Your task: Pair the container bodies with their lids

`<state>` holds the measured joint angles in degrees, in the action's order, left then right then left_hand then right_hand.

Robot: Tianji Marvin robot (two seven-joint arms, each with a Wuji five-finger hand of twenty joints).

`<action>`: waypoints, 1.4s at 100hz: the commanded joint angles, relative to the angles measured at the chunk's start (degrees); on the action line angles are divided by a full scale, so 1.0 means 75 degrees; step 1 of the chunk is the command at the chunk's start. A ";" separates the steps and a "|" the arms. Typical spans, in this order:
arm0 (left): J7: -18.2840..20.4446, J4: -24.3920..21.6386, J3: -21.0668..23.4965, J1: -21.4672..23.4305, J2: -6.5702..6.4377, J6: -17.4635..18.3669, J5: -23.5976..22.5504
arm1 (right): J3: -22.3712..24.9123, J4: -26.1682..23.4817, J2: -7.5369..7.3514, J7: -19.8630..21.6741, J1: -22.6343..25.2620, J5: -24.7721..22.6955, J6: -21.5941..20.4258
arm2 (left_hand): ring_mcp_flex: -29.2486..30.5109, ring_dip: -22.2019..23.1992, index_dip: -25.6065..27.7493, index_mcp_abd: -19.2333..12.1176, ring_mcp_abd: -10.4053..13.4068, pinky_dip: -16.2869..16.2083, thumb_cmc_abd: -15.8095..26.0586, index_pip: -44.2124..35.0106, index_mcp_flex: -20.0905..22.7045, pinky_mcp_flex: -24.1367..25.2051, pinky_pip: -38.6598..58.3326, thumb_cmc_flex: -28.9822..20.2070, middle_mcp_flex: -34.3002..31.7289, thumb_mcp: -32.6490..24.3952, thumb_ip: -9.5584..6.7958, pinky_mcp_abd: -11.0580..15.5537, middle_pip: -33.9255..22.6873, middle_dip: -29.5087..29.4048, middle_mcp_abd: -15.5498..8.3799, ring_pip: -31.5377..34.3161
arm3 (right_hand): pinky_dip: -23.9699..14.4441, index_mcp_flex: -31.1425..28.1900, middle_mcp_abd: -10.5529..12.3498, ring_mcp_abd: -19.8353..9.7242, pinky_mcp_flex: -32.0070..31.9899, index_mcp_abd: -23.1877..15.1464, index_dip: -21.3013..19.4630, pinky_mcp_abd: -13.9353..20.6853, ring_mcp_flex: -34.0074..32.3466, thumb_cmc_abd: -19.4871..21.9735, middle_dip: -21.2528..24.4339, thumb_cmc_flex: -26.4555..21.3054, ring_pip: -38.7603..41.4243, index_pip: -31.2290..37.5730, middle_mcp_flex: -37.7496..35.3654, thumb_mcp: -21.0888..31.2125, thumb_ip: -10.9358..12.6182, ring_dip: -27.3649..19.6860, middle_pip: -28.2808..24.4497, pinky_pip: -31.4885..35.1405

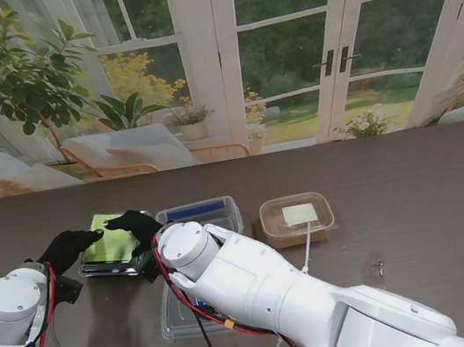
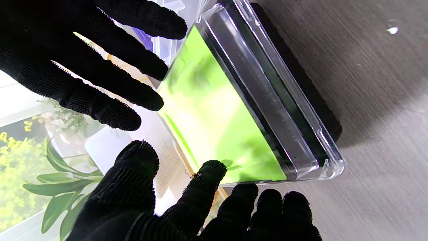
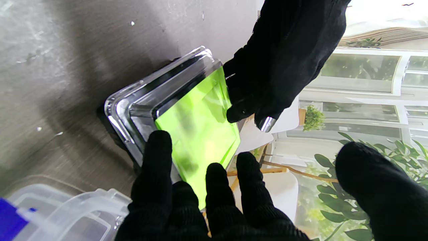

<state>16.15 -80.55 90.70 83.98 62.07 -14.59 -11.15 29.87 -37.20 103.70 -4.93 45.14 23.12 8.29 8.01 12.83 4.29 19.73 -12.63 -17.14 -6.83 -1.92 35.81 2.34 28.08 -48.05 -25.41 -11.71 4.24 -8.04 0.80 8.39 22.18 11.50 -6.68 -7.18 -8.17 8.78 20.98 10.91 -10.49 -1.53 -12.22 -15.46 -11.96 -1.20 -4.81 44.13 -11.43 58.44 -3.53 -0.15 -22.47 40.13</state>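
Observation:
A black container carries a clear lid with a green label, also seen as the green-labelled lid. My left hand is at its left end, fingertips touching the lid's edge, thumb apart. My right hand is at its right end, its fingers lying on the lid's rim, thumb off to the side. Neither hand is closed around the lid. A clear container with a blue label stands just to the right. Farther right is a brownish container with a pale label.
A loose clear lid lies on the dark table nearer to me, partly under my right forearm. The blue-labelled container sits close beside my right hand.

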 commanded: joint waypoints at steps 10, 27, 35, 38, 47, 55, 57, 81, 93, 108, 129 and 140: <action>0.0206 -0.0007 -0.0037 -0.0035 0.0050 0.0014 0.0008 | 0.0008 -0.0020 0.0080 0.0123 0.0010 -0.0025 0.0010 | 0.0133 0.0073 -0.0049 -0.0241 -0.0152 -0.0161 0.0322 0.0057 -0.0035 0.0114 -0.0162 -0.0135 -0.0361 0.0319 -0.0210 -0.0030 -0.0460 0.0235 -0.1028 -0.0298 | 0.0162 0.0281 0.0090 -0.0750 -0.3192 -0.0042 -0.0167 0.0166 -0.0404 0.0073 -0.0154 -0.0034 0.0505 0.0299 0.0173 0.0084 -0.0214 0.0245 -0.0173 0.0099; 0.0183 0.0021 -0.0050 -0.0043 0.0050 0.0023 -0.0038 | 0.0024 0.0057 0.0104 0.0057 0.0005 -0.0096 -0.0048 | 0.0128 0.0128 -0.0062 -0.0202 -0.0201 -0.0250 0.0325 0.0086 -0.0143 0.0021 -0.0649 -0.0136 -0.0245 0.0351 -0.0222 -0.0104 -0.0425 0.0239 -0.0997 -0.0577 | 0.0146 0.0185 0.0084 -0.0615 -0.3163 -0.0071 -0.0203 0.0015 -0.0422 0.0036 -0.0204 -0.0024 0.0507 0.0354 0.0164 0.0143 -0.0215 0.0247 -0.0286 0.0083; 0.0203 0.0040 -0.0050 -0.0053 0.0038 0.0039 -0.0095 | 0.0037 0.0099 0.0120 0.0044 -0.0004 -0.0108 -0.0074 | 0.0061 0.0152 -0.0084 -0.0188 -0.0214 -0.0336 0.0327 0.0128 -0.0309 -0.0071 -0.1114 -0.0130 -0.0136 0.0375 -0.0232 -0.0127 -0.0395 0.0233 -0.1007 -0.0721 | 0.0137 0.0137 0.0073 -0.0581 -0.3158 -0.0081 -0.0214 -0.0013 -0.0434 0.0024 -0.0225 -0.0023 0.0510 0.0360 0.0167 0.0160 -0.0220 0.0248 -0.0336 0.0072; 0.0202 0.0048 -0.0048 -0.0056 0.0037 0.0050 -0.0111 | 0.0042 0.0104 0.0121 0.0031 -0.0004 -0.0114 -0.0084 | 0.0044 0.0152 -0.0094 -0.0187 -0.0196 -0.0351 0.0327 0.0155 -0.0381 -0.0087 -0.1185 -0.0125 -0.0114 0.0380 -0.0232 -0.0138 -0.0387 0.0231 -0.1019 -0.0747 | 0.0133 0.0131 0.0071 -0.0565 -0.3148 -0.0084 -0.0216 -0.0023 -0.0434 0.0016 -0.0230 -0.0033 0.0509 0.0359 0.0167 0.0172 -0.0218 0.0248 -0.0349 0.0073; 0.0174 0.0051 -0.0041 -0.0054 0.0039 0.0075 -0.0144 | 0.0051 0.0082 0.0101 -0.0013 -0.0003 -0.0126 -0.0093 | 0.0020 0.0164 -0.0118 -0.0151 -0.0184 -0.0518 0.0319 0.0187 -0.0502 -0.0298 -0.1856 -0.0109 -0.0027 0.0381 -0.0241 -0.0164 -0.0361 0.0224 -0.1013 -0.0895 | 0.0120 0.0073 0.0079 -0.0522 -0.3126 -0.0098 -0.0227 -0.0073 -0.0456 -0.0001 -0.0257 -0.0022 0.0514 0.0361 0.0167 0.0189 -0.0221 0.0251 -0.0415 0.0065; 0.0175 0.0060 -0.0038 -0.0055 0.0034 0.0089 -0.0180 | 0.0061 0.0049 0.0076 -0.0066 -0.0005 -0.0136 -0.0090 | 0.0022 0.0167 -0.0137 -0.0084 -0.0178 -0.0650 0.0308 0.0217 -0.0625 -0.0540 -0.2521 -0.0080 0.0024 0.0363 -0.0247 -0.0207 -0.0345 0.0214 -0.1007 -0.1015 | 0.0106 0.0044 0.0085 -0.0498 -0.3092 -0.0102 -0.0235 -0.0107 -0.0479 -0.0013 -0.0278 -0.0024 0.0518 0.0358 0.0159 0.0215 -0.0221 0.0254 -0.0467 0.0065; 0.0179 0.0065 -0.0037 -0.0056 0.0032 0.0093 -0.0189 | 0.0064 0.0041 0.0071 -0.0082 -0.0005 -0.0139 -0.0091 | 0.0019 0.0166 -0.0136 -0.0083 -0.0174 -0.0670 0.0308 0.0214 -0.0620 -0.0542 -0.2540 -0.0079 0.0036 0.0361 -0.0247 -0.0202 -0.0339 0.0212 -0.1008 -0.1024 | 0.0104 0.0023 0.0093 -0.0489 -0.3093 -0.0103 -0.0239 -0.0126 -0.0490 -0.0017 -0.0284 -0.0029 0.0520 0.0364 0.0163 0.0222 -0.0220 0.0255 -0.0481 0.0060; 0.0172 0.0110 -0.0044 -0.0072 0.0033 0.0150 -0.0199 | 0.0091 -0.0088 -0.0008 -0.0214 -0.0009 -0.0142 -0.0053 | 0.0108 0.0154 -0.0149 -0.0054 -0.0193 -0.0870 0.0293 0.0240 -0.0714 -0.0516 -0.2568 -0.0068 0.0068 0.0349 -0.0247 -0.0205 -0.0331 0.0206 -0.1007 -0.1224 | 0.0070 -0.0043 0.0111 -0.0440 -0.3037 -0.0134 -0.0264 -0.0171 -0.0538 -0.0051 -0.0341 -0.0034 0.0522 0.0356 0.0171 0.0263 -0.0226 0.0262 -0.0627 0.0046; 0.0201 0.0128 -0.0038 -0.0084 0.0022 0.0156 -0.0229 | 0.0089 -0.0045 -0.0001 -0.0149 -0.0022 -0.0144 -0.0043 | 0.0103 0.0176 -0.0153 -0.0022 -0.0194 -0.0923 0.0297 0.0246 -0.0736 -0.0507 -0.2596 -0.0065 0.0072 0.0341 -0.0247 -0.0196 -0.0330 0.0206 -0.0990 -0.1259 | 0.0053 -0.0053 0.0103 -0.0447 -0.3034 -0.0132 -0.0273 -0.0172 -0.0549 -0.0045 -0.0347 -0.0034 0.0522 0.0343 0.0188 0.0260 -0.0228 0.0265 -0.0653 0.0034; 0.0176 0.0115 -0.0005 -0.0070 0.0024 0.0153 -0.0263 | 0.0101 0.0094 0.0064 -0.0075 -0.0031 -0.0142 -0.0082 | 0.0093 0.0199 -0.0162 -0.0013 -0.0191 -0.0971 0.0299 0.0264 -0.0795 -0.0494 -0.2632 -0.0063 0.0094 0.0332 -0.0244 -0.0182 -0.0322 0.0204 -0.0986 -0.1277 | 0.0040 -0.0066 0.0104 -0.0450 -0.3033 -0.0138 -0.0283 -0.0172 -0.0551 -0.0050 -0.0338 -0.0034 0.0522 0.0340 0.0188 0.0254 -0.0230 0.0266 -0.0649 0.0027; 0.0140 0.0067 0.0039 -0.0019 0.0029 0.0146 -0.0281 | 0.0111 0.0163 0.0105 -0.0059 -0.0041 -0.0141 -0.0144 | 0.0086 0.0219 -0.0163 0.0014 -0.0192 -0.1023 0.0295 0.0254 -0.0787 -0.0487 -0.2672 -0.0071 0.0102 0.0316 -0.0242 -0.0169 -0.0314 0.0205 -0.0970 -0.1288 | 0.0019 -0.0116 0.0122 -0.0460 -0.3016 -0.0154 -0.0293 -0.0173 -0.0578 -0.0057 -0.0337 -0.0056 0.0527 0.0330 0.0182 0.0265 -0.0229 0.0270 -0.0661 0.0023; 0.0125 0.0019 0.0084 0.0029 0.0028 0.0156 -0.0305 | 0.0079 0.0126 0.0090 -0.0053 -0.0041 -0.0171 -0.0154 | 0.0076 0.0223 -0.0164 0.0006 -0.0191 -0.1041 0.0297 0.0254 -0.0788 -0.0479 -0.2693 -0.0074 0.0111 0.0312 -0.0240 -0.0154 -0.0306 0.0204 -0.0966 -0.1294 | 0.0002 -0.0152 0.0128 -0.0459 -0.2978 -0.0184 -0.0294 -0.0161 -0.0624 -0.0043 -0.0344 -0.0041 0.0535 0.0307 0.0178 0.0251 -0.0232 0.0276 -0.0684 0.0028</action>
<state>16.18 -79.77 91.00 83.81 62.09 -13.53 -13.33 30.66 -35.81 104.18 -6.17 44.76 22.19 7.40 8.04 13.80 3.44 19.82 -13.76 -24.02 -6.83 -0.78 31.43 -1.20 9.70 -48.12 -26.26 -10.46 4.24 -9.61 -2.10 10.45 16.31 2.99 -6.68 -7.23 -8.17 7.16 20.98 10.77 -11.89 -2.87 -14.89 -15.46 -13.90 -1.62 -1.24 45.61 -11.43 59.22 -3.53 1.39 -26.25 40.13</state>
